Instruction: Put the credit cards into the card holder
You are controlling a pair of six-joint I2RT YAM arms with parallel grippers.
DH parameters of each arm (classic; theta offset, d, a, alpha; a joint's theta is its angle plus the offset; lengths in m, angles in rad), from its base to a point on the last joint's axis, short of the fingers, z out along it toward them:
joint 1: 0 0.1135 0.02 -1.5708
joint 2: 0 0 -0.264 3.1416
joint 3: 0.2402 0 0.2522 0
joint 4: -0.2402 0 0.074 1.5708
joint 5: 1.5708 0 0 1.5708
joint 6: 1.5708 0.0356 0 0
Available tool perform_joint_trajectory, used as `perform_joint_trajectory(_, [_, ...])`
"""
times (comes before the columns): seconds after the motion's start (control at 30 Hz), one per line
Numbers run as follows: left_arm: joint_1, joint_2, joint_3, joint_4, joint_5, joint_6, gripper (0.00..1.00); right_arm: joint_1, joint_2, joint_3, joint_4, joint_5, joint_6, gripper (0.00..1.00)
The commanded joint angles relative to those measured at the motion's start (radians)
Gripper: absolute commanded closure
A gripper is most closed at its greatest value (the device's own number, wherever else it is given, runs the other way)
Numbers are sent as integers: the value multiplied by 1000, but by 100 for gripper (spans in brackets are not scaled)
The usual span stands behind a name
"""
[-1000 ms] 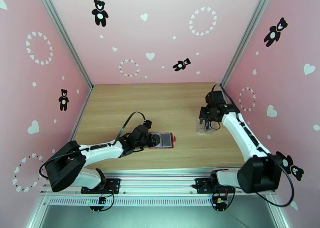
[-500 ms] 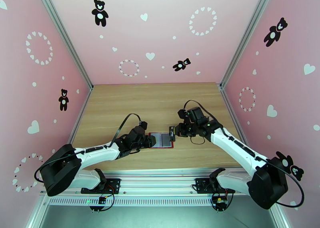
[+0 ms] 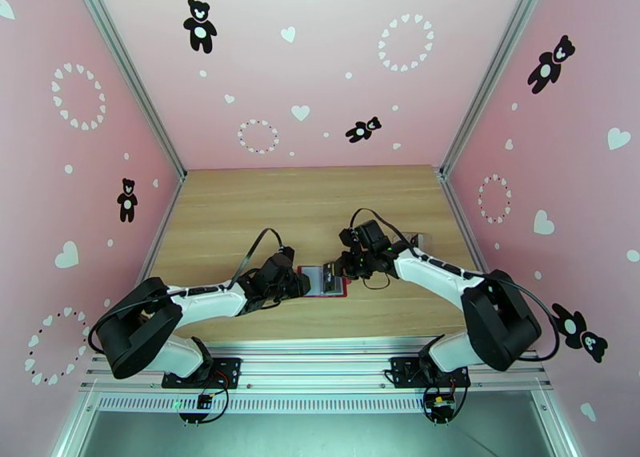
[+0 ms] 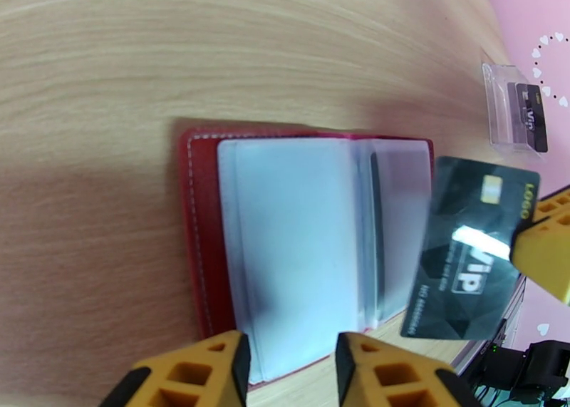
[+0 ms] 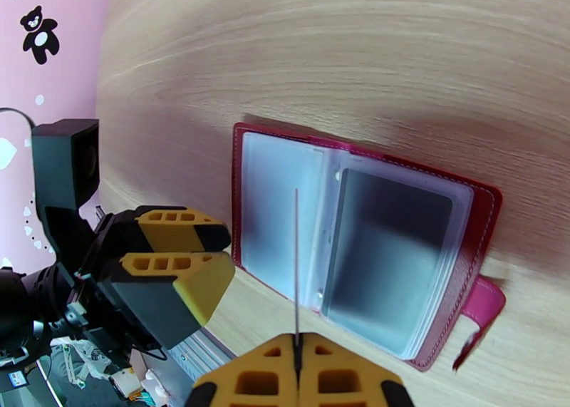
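Observation:
The card holder (image 4: 206, 244) lies open on the table, dark red with clear pockets. One dark card (image 5: 392, 259) sits inside its right-hand pocket. My left gripper (image 4: 292, 362) is partly open, its fingertips (image 5: 214, 259) spread along the holder's left edge with nothing clamped between them. My right gripper (image 5: 296, 355) is shut on a black VIP credit card (image 4: 470, 251), held just over the holder's right page. That card appears edge-on as a thin line in the right wrist view. From above, the two grippers (image 3: 300, 284) (image 3: 336, 268) face each other across the holder (image 3: 318, 281).
A clear plastic case (image 4: 513, 109) with another dark card in it stands on the table to the right of the holder. The holder's snap tab (image 5: 484, 308) sticks out at its right edge. Pink walls enclose the wooden table (image 3: 240, 210) on three sides.
My right arm has swung left from the clear case to the card holder, carrying the black card. My left gripper has stayed at the holder's left edge.

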Motion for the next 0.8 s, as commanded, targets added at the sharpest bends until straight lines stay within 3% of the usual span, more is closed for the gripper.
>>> perform_joint_trajectory(0.0, [11,12,2,24,21,-9,63,2,52,19,37,-18,10,100])
perform_joint_trajectory(0.77, [12,51,-24,84,46,-22,63,2,71,40,20,-1,12,100])
